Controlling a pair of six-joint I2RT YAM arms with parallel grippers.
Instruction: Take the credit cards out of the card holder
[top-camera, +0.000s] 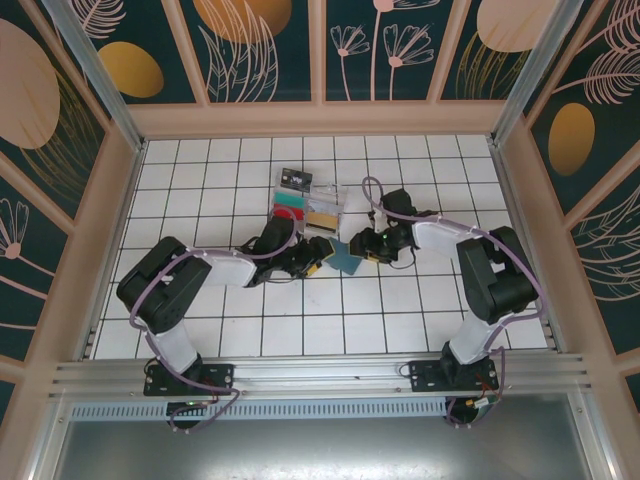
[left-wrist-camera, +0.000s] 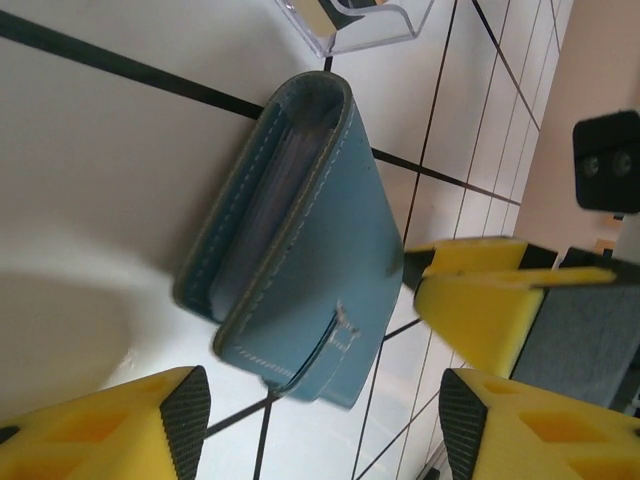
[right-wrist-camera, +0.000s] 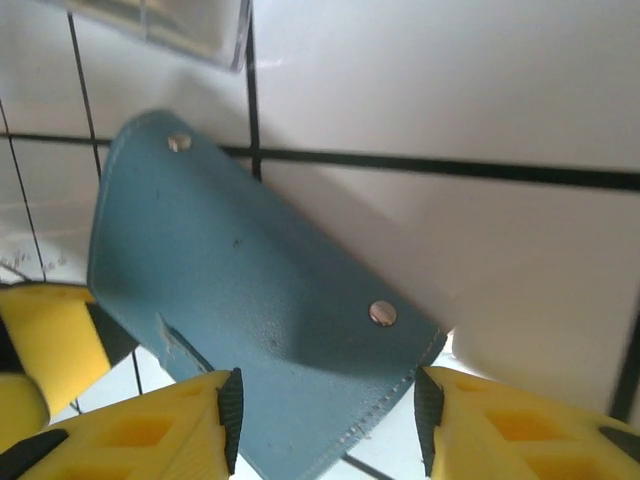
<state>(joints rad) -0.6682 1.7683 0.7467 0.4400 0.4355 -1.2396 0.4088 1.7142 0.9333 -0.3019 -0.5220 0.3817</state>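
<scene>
The card holder (top-camera: 346, 259) lies near the middle of the white, black-lined tiled worktop (top-camera: 250, 320) in the top view, a small teal shape between the two tools. The left tool (top-camera: 316, 263) meets it from the left and the right tool (top-camera: 362, 246) from the right. Just above them sits a clear plastic tray (top-camera: 312, 207) with coloured pieces in its divisions, and above that a small black card (top-camera: 296, 180). A pale wooden border (top-camera: 320, 120) frames the worktop. Dark teal wall panels (top-camera: 260, 50) with pale plant drawings and orange ovals rise on three sides. An aluminium rail (top-camera: 320, 372) runs along the bottom of the frame by both arm bases.

In the left wrist view the card holder (left-wrist-camera: 300, 220) is folded shut at the centre, its stitched edges toward the camera. Pale layers show between its halves, too blurred to name. The left tool (left-wrist-camera: 325, 420) stands open, its yellow fingers (left-wrist-camera: 110, 430) in the bottom corners with gaps to the holder's lower end. A yellow finger (left-wrist-camera: 480, 310) from the other arm meets the holder's right edge. The tray's corner (left-wrist-camera: 360, 25) sits at the top, on the glossy worktop (left-wrist-camera: 100, 200).

In the right wrist view the card holder (right-wrist-camera: 250, 290) slants from upper left to lower right, showing two metal snaps (right-wrist-camera: 382, 313). Its lower edge sits between the right tool's (right-wrist-camera: 328, 420) pads (right-wrist-camera: 232, 420); I cannot tell whether they press it.
</scene>
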